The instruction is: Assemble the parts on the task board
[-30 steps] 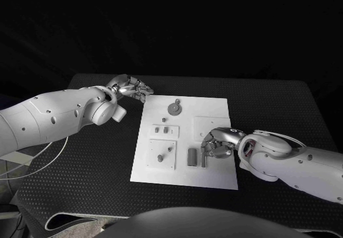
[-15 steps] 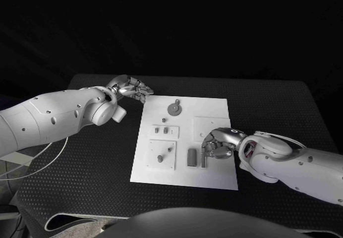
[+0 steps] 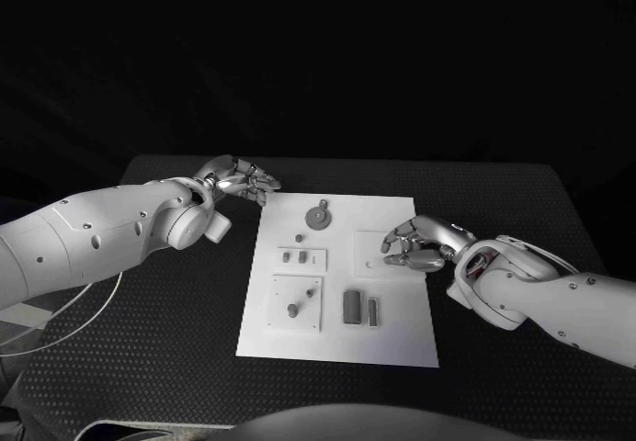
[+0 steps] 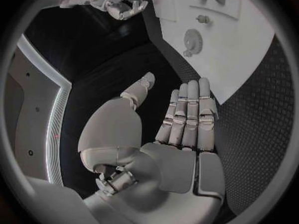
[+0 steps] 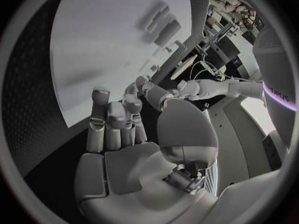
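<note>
Lying flat, white task board (image 3: 398, 317) with grey parts (image 3: 356, 308)

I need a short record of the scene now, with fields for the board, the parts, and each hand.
board: task board, white, lying flat on the black table
parts: round gear-like part at the far end; two long blocks at the near end
left hand: beside the board's far left corner, holding nothing
right hand: over the board's right edge, fingers curled, holding nothing
</note>
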### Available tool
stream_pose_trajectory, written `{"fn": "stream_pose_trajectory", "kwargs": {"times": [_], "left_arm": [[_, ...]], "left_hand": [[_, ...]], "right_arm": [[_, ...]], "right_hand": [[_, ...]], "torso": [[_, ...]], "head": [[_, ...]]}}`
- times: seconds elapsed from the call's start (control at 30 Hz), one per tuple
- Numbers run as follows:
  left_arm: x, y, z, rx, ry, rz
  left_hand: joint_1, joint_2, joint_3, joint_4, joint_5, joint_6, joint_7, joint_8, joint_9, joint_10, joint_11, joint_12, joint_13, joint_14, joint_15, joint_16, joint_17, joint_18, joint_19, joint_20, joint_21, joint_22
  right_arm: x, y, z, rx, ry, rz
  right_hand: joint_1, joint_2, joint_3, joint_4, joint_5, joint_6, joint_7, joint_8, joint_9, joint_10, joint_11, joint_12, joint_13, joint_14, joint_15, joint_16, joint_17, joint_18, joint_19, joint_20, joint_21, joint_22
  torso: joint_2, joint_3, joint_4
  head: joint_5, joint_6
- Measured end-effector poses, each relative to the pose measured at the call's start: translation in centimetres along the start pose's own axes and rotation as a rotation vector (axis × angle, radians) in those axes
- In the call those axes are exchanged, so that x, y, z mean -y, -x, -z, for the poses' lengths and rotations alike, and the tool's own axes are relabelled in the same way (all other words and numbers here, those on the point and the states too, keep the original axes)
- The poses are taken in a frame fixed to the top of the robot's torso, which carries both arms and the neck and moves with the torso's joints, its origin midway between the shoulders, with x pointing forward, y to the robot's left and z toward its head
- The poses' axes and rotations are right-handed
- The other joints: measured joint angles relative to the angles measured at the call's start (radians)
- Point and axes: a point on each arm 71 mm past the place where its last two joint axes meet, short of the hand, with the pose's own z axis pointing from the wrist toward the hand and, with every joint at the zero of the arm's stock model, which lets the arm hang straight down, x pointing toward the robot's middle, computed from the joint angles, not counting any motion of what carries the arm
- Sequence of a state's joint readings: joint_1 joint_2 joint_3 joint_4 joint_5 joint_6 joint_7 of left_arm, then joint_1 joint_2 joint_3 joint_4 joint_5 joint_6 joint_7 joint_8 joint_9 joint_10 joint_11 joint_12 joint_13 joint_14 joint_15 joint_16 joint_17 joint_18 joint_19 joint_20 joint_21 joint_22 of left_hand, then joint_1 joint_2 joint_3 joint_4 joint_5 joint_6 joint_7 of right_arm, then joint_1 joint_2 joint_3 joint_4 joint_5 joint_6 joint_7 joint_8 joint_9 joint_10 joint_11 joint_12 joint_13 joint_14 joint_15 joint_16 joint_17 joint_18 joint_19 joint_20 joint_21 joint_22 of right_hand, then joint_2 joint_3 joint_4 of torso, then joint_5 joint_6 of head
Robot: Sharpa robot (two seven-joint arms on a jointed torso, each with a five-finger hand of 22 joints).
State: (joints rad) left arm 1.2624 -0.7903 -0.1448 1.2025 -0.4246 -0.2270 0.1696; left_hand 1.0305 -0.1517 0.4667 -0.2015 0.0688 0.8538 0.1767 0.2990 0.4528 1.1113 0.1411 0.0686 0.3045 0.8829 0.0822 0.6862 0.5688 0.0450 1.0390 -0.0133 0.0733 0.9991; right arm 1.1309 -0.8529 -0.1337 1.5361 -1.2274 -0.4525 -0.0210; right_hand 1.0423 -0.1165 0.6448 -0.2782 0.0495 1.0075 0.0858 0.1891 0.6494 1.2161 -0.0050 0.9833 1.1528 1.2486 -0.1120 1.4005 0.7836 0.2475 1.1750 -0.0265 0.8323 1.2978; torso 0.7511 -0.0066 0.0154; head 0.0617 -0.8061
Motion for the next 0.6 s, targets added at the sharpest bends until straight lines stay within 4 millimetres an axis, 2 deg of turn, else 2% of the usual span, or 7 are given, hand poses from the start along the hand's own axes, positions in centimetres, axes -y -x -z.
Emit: {"fn": "stream_pose_trajectory", "kwargs": {"times": [0.07,0.2,0.23,0.33,0.43,0.5,0.6], "left_arm": [[0.1,-0.1,-0.1,0.000,-0.004,0.008],[0.2,-0.2,-0.3,0.004,-0.009,0.024],[0.2,-0.2,-0.3,0.006,-0.011,0.033],[0.3,-0.3,-0.6,0.011,-0.015,0.053],[0.4,-0.3,-0.9,0.022,-0.021,0.073],[0.5,-0.3,-1.3,0.034,-0.026,0.082],[0.7,-0.5,-1.8,0.043,-0.035,0.094]], "left_hand": [[0.000,0.000,0.000,0.000,0.000,-0.007,0.007,0.000,-0.002,0.000,0.000,0.000,0.000,-0.007,0.007,-0.011,0.000,0.000,-0.016,0.005,-0.005,-0.004],[-0.007,0.007,0.003,0.003,0.000,-0.014,0.014,-0.006,-0.004,0.000,0.000,0.000,-0.001,-0.030,0.029,-0.055,-0.016,-0.001,-0.065,0.021,-0.007,-0.032],[-0.009,0.009,0.007,-0.001,0.000,-0.019,0.010,-0.006,-0.005,-0.010,0.002,0.000,-0.005,-0.044,0.037,-0.079,-0.025,-0.001,-0.088,0.029,-0.007,-0.048],[-0.014,0.014,0.014,-0.008,0.000,-0.027,0.009,-0.010,-0.005,-0.041,0.013,0.000,-0.021,-0.072,0.054,-0.132,-0.046,-0.002,-0.129,0.046,-0.007,-0.081],[-0.018,0.018,0.020,-0.014,0.000,-0.034,0.003,-0.012,-0.005,-0.076,0.017,0.000,-0.048,-0.105,0.072,-0.195,-0.071,-0.002,-0.176,0.065,-0.007,-0.123],[-0.020,0.020,0.022,-0.016,0.000,-0.041,0.002,-0.012,-0.005,-0.096,0.016,0.000,-0.067,-0.126,0.079,-0.230,-0.087,-0.002,-0.205,0.076,-0.007,-0.151],[-0.020,0.020,0.024,-0.019,0.000,-0.052,-0.002,-0.012,-0.005,-0.119,0.014,0.000,-0.090,-0.142,0.087,-0.262,-0.101,-0.002,-0.226,0.083,-0.007,-0.180]], "right_arm": [[0.3,1.2,-0.7,0.042,0.000,-0.038],[1.1,3.2,-2.0,0.102,-0.008,-0.096],[1.6,3.9,-2.5,0.125,-0.016,-0.118],[2.8,5.0,-3.7,0.163,-0.044,-0.184],[4.2,5.9,-5.0,0.201,-0.082,-0.278],[5.2,6.5,-5.7,0.238,-0.107,-0.357],[6.4,7.2,-6.7,0.279,-0.138,-0.447]], "right_hand": [[0.002,-0.004,0.004,0.004,0.000,-0.022,0.008,-0.006,-0.001,-0.025,0.007,-0.030,-0.023,-0.017,0.007,-0.027,-0.010,0.000,-0.020,0.009,-0.022,-0.009],[0.003,-0.005,0.011,-0.002,0.000,-0.059,0.030,-0.016,-0.001,-0.074,0.019,-0.079,-0.062,-0.066,0.019,-0.081,-0.027,0.002,-0.071,0.033,-0.065,-0.024],[0.003,-0.005,0.015,-0.002,0.000,-0.069,0.037,-0.019,-0.002,-0.086,0.022,-0.091,-0.070,-0.079,0.022,-0.095,-0.033,0.002,-0.084,0.037,-0.076,-0.028],[0.000,-0.001,0.030,-0.004,0.000,-0.102,0.056,-0.029,-0.005,-0.148,0.039,-0.160,-0.123,-0.144,0.041,-0.182,-0.068,0.008,-0.159,0.064,-0.140,-0.055],[-0.015,0.014,0.041,-0.004,0.000,-0.125,0.075,-0.039,-0.011,-0.196,0.060,-0.274,-0.230,-0.201,0.067,-0.325,-0.133,-0.010,-0.242,0.093,-0.225,-0.100],[-0.028,0.038,0.049,0.004,0.000,-0.165,0.080,-0.056,-0.020,-0.213,0.064,-0.389,-0.343,-0.233,0.090,-0.437,-0.182,-0.031,-0.296,0.115,-0.285,-0.131],[-0.038,0.052,0.044,-0.001,0.000,-0.182,0.089,-0.055,-0.021,-0.197,0.085,-0.530,-0.491,-0.248,0.127,-0.568,-0.226,-0.033,-0.351,0.139,-0.343,-0.162]], "torso": [[-0.001,-0.0005,-0.0003],[-0.005,-0.0010,-0.0004],[-0.005,-0.0011,-0.0004],[-0.010,-0.0018,-0.0014],[-0.016,-0.0028,-0.0038],[-0.022,-0.0028,-0.0056],[-0.031,-0.0023,-0.0076]], "head": [[-0.003,0.019],[-0.014,0.067],[-0.015,0.071],[-0.022,0.109],[-0.027,0.147],[-0.028,0.177],[-0.028,0.219]]}}
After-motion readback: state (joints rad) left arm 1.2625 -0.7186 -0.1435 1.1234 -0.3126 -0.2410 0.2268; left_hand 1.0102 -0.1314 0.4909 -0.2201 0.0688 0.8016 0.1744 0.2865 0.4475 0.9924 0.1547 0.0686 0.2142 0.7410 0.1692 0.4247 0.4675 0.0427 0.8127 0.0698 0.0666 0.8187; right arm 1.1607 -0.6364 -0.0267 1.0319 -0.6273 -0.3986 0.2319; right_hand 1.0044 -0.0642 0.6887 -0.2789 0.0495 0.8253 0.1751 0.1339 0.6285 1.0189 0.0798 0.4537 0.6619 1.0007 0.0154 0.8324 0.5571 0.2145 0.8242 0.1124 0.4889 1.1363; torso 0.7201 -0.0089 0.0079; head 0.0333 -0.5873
